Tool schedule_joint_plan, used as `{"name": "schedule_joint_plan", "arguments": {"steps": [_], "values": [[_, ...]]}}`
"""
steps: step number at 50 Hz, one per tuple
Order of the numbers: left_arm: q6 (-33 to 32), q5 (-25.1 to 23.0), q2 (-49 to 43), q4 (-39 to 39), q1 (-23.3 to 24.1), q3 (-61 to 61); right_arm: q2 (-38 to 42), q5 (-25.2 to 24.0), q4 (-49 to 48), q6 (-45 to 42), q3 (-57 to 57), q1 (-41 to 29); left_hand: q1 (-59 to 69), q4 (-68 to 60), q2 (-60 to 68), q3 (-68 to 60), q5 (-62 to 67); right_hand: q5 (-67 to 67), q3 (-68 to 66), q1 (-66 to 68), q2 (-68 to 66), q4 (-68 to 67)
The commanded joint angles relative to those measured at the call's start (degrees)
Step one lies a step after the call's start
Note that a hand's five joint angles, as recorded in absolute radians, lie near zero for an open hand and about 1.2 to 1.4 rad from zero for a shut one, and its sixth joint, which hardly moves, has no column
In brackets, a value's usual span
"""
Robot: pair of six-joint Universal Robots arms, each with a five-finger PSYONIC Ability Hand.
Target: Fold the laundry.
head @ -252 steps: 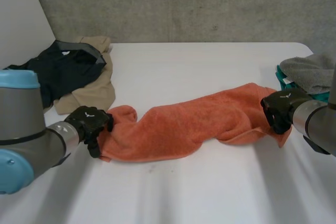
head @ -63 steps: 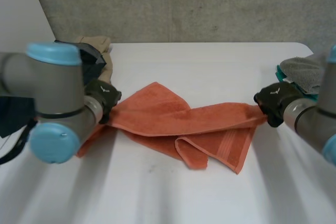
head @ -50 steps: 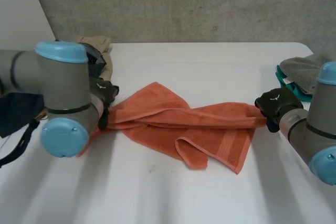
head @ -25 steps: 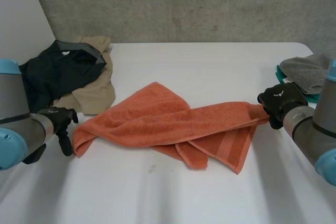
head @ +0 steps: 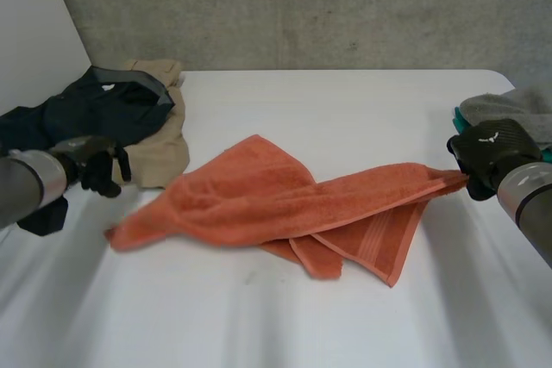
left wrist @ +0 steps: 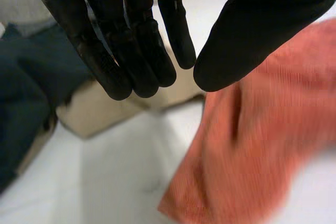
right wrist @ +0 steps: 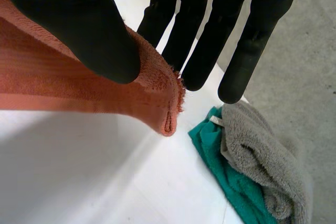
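— Since half a second before, what was moved?
— The left hand (head: 97,171) was drawn off the orange towel (head: 259,204), fingers loosely spread, nothing held; its loose end was left beyond those fingertips. The far corner was pinched between thumb and fingers of the right hand (head: 487,151).
— And its handling?
— Soft, light, limp, it was judged; the corner nearest the left hand should be taken.
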State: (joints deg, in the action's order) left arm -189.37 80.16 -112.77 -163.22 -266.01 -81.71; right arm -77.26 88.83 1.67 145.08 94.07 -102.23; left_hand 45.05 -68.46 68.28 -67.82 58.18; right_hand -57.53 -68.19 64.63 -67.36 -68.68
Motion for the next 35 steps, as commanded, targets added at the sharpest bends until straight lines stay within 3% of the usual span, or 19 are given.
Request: {"name": "schedule_joint_plan", "arguments": {"steps": [1, 6, 11, 21, 25, 27, 29, 33, 35], "values": [[-1.7, -0.54, 0.99, 1.15, 1.45, -1.52, -0.7, -1.65, 1.32, -0.06, 0.85, -0.78, 1.86, 21.54, -21.36, 20.91, -21.27, -12.47, -11.81, 15.37, -12.64, -11.32], [-3.99, 3.59, -2.01, 1.24, 1.54, -2.05, 0.1, -1.38, 1.32, 0.12, 1.03, -1.13, -15.98, 39.38, -39.21, 38.75, -39.11, -12.47, -11.81, 15.37, -12.64, -11.32], [-5.04, 5.09, -2.36, 1.06, 1.28, -3.98, 0.19, -1.47, 1.23, 0.12, 0.94, -0.87, -17.01, 40.41, -40.23, 39.78, -40.14, -12.47, -11.81, 15.37, -12.64, -11.32], [-8.73, 2.1, -3.68, -3.68, 2.69, -7.77, 0.27, -1.47, 0.61, 0.12, 1.64, -0.95, -19.54, 42.95, -42.77, 42.31, -42.67, -12.47, -11.81, 15.37, -12.64, -11.32], [-9.44, 2.28, -5.61, -4.64, 3.83, -7.24, 0.27, -1.47, 0.09, 0.12, 1.91, -0.96, -11.48, 34.88, -34.7, 34.25, -34.61, -12.47, -11.81, 15.37, -12.64, -11.32], [-9.53, 2.45, -6.84, -5.0, 4.62, -6.45, 0.19, -1.38, 0.08, 0.12, 2.0, -0.78, 7.28, 16.12, -15.95, 15.49, -15.85, -12.47, -11.81, 15.37, -12.64, -11.32], [-9.62, 3.07, -7.2, -5.52, 4.71, -5.75, -0.17, -1.38, 0.43, 0.12, 2.0, -0.69, 34.8, -11.4, 11.58, -12.03, 11.68, -12.47, -11.81, 15.37, -12.64, -11.32], [-9.35, 6.23, -5.71, -4.91, 3.74, -4.6, -1.83, -1.56, 2.01, -0.5, 1.56, 0.18, 34.95, -11.54, 11.72, -12.18, 11.82, -12.47, -11.81, 15.37, -12.64, -11.32], [-9.53, 7.38, -0.02, -3.51, 3.48, -4.51, -4.46, -1.91, 4.64, -1.81, 0.51, 1.41, 34.95, -11.54, 11.72, -12.18, 11.82, -12.47, -11.81, 15.37, -12.64, -11.32]]}}
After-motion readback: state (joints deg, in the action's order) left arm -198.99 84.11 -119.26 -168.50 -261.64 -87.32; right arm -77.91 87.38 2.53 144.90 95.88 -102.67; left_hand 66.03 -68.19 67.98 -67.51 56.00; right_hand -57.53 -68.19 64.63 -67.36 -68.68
